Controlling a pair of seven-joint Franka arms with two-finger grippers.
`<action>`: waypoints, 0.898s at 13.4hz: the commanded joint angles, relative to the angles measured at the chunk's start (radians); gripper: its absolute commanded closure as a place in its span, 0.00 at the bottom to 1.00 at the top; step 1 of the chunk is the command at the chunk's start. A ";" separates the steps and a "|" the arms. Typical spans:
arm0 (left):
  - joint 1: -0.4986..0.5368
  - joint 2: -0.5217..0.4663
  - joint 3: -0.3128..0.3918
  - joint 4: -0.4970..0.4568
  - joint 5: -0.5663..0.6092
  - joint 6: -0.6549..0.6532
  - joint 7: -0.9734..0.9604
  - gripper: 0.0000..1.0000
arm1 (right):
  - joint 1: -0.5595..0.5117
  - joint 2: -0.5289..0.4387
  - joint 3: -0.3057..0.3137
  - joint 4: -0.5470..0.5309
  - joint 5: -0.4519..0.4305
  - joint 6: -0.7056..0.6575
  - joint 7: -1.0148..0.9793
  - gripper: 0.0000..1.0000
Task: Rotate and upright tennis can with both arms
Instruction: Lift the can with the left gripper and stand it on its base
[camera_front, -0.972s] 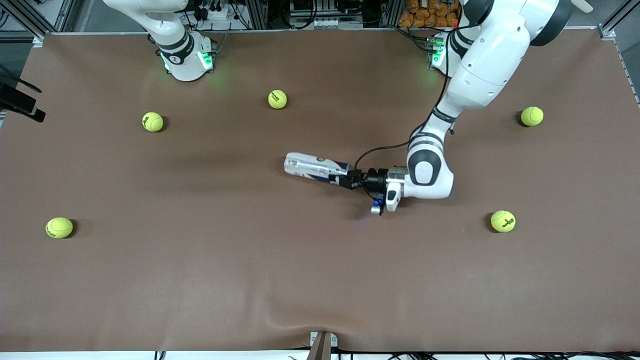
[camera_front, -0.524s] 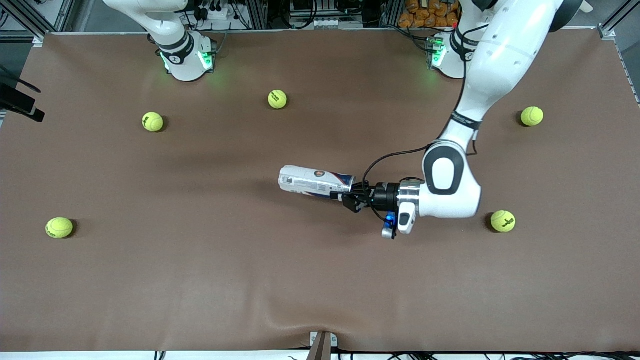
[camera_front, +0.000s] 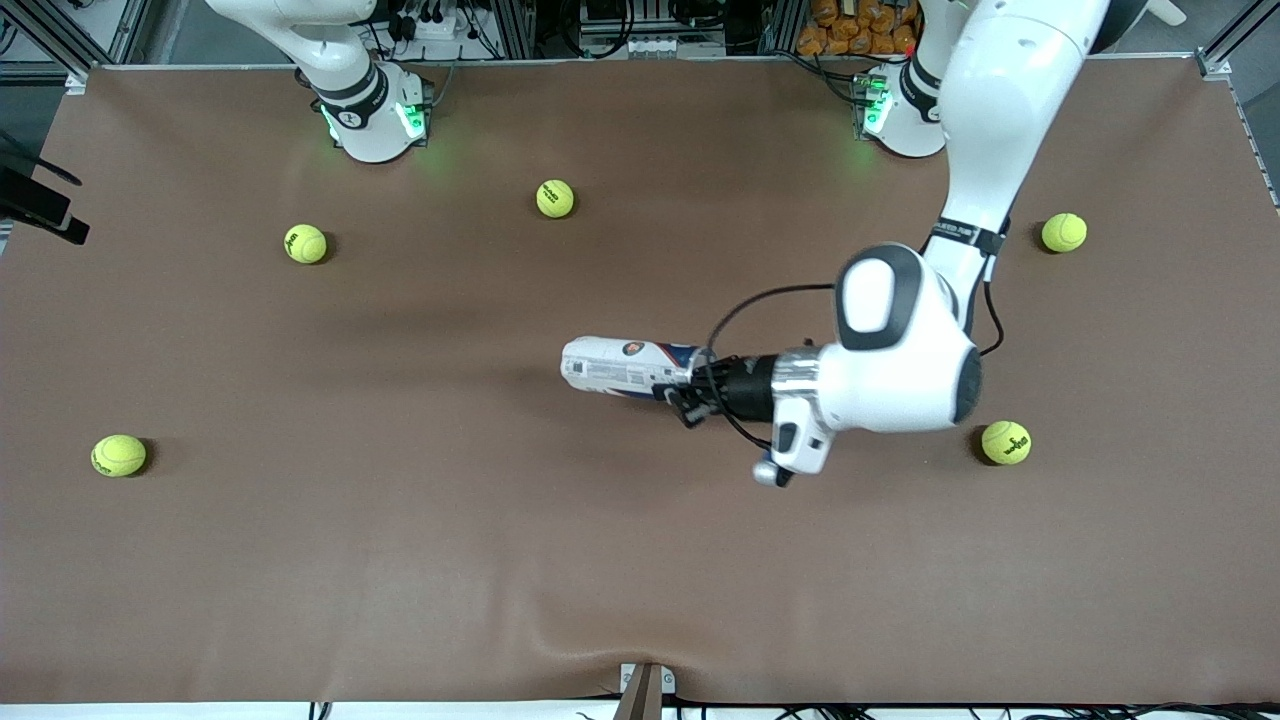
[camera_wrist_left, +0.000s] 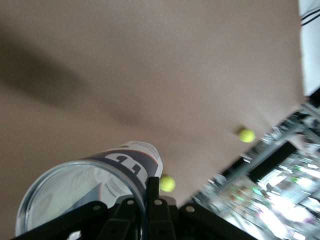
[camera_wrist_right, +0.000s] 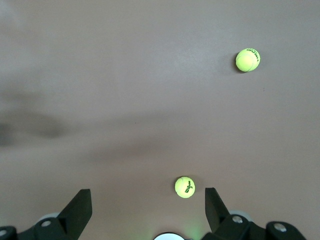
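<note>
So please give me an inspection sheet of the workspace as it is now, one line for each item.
Surface: brown table cover, with a ripple at the edge nearest the front camera.
Job's things: tennis can horizontal, held off the table by one end.
Clutter: five tennis balls lie apart on the cover, e.g. one under the left arm, one toward the right arm's end.
Grippers: left gripper over mid-table, jaws shut on the can's rim; right gripper waits above the cover near its base, jaws open, holding nothing.
Cables: black cable loops at the left wrist.
Surroundings: metal frame and wiring along the arms' edge.
</note>
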 joint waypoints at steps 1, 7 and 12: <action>-0.103 -0.066 0.006 -0.004 0.331 0.010 -0.063 1.00 | -0.003 0.013 0.002 0.028 -0.001 -0.009 0.018 0.00; -0.354 -0.060 0.044 0.025 0.738 0.009 -0.123 1.00 | -0.003 0.013 0.002 0.028 -0.001 -0.010 0.018 0.00; -0.589 -0.023 0.177 0.025 0.877 0.005 -0.130 1.00 | -0.003 0.013 0.002 0.028 -0.001 -0.009 0.018 0.00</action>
